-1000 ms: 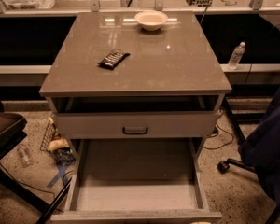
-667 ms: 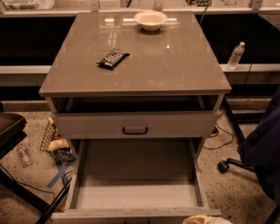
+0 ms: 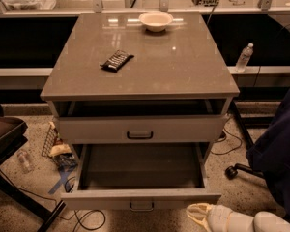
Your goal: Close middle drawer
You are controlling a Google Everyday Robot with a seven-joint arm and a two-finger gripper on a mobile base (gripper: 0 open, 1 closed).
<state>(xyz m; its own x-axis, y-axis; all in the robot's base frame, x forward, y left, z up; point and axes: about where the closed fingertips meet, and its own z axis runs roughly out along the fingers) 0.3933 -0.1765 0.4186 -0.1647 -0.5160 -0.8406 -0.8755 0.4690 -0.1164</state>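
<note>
The middle drawer (image 3: 111, 199) is pulled far out of the grey cabinet, toward me. It has a low flat front with a small black bar handle (image 3: 141, 206) and a long, shallow, empty tray. Above it, the taller-fronted drawer (image 3: 183, 128) stands slightly out, with a dark gap under the cabinet top. My gripper (image 3: 197, 213), cream and white, comes in at the bottom right. It is just below the right end of the middle drawer's front, and I cannot tell whether it touches.
On the cabinet top (image 3: 183, 71) are a white bowl (image 3: 156, 20) and a dark snack bar (image 3: 117, 60). A water bottle (image 3: 243, 57) stands on a ledge at the right. A dark office chair (image 3: 280, 149) is close on the right. Cables and litter (image 3: 58, 149) lie on the floor at the left.
My gripper has come into view from the bottom right and moved up and left toward the middle drawer's front. The middle drawer has moved partway back in.
</note>
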